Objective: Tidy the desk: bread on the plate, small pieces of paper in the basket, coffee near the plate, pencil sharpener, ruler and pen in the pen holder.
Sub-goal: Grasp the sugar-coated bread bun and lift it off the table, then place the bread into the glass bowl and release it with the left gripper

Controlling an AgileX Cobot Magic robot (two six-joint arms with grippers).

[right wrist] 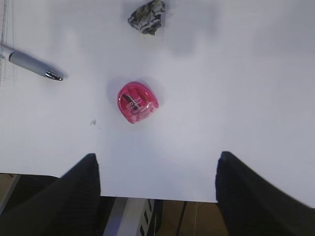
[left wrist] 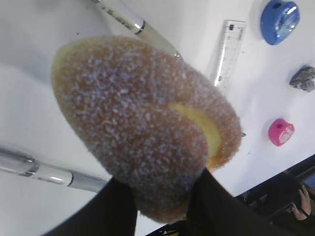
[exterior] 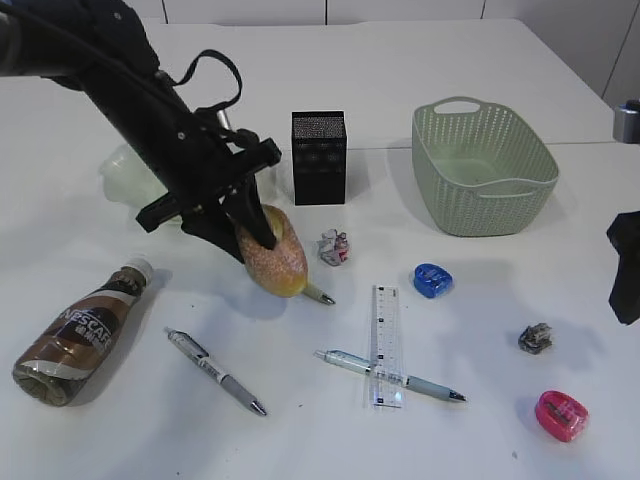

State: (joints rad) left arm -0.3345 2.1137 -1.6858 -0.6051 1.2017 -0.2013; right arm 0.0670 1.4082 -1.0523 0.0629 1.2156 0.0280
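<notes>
Exterior view: the black left gripper (exterior: 262, 232) has its jaws clamped on a sugar-dusted bread roll (exterior: 275, 255), oval with a yellow split along one side, held tilted just above the white table (exterior: 130, 430). A pen tip pokes out beneath it. Behind the arm sits a pale translucent plate (exterior: 125, 175), mostly hidden. A black perforated metal pen holder (exterior: 319, 157) stands upright near the middle, and a green woven-pattern plastic basket (exterior: 485, 165) with handle cutouts sits to its right. A brown Nescafé coffee bottle (exterior: 82, 332) lies on its side at the left. Two pens lie in front: a grey pen (exterior: 215, 371) and a pale blue pen (exterior: 390, 375) crossed by a clear plastic ruler (exterior: 386, 344). One crumpled paper ball (exterior: 334, 247) lies beside the bread, and a darker paper scrap (exterior: 536, 338) further right. A blue pencil sharpener (exterior: 432, 281) and a pink pencil sharpener (exterior: 561, 415) are rounded, glossy plastic. White cabinet fronts run behind the table.

Left wrist view: the bread (left wrist: 147, 123) fills the frame, its crust grainy with sugar, pinched between two dark fingers (left wrist: 118, 211) at the bottom.

Right wrist view: the right gripper (right wrist: 157, 191) hangs with its jaws spread wide over the translucent pink sharpener (right wrist: 137, 102), not touching it; the table edge shows below.
</notes>
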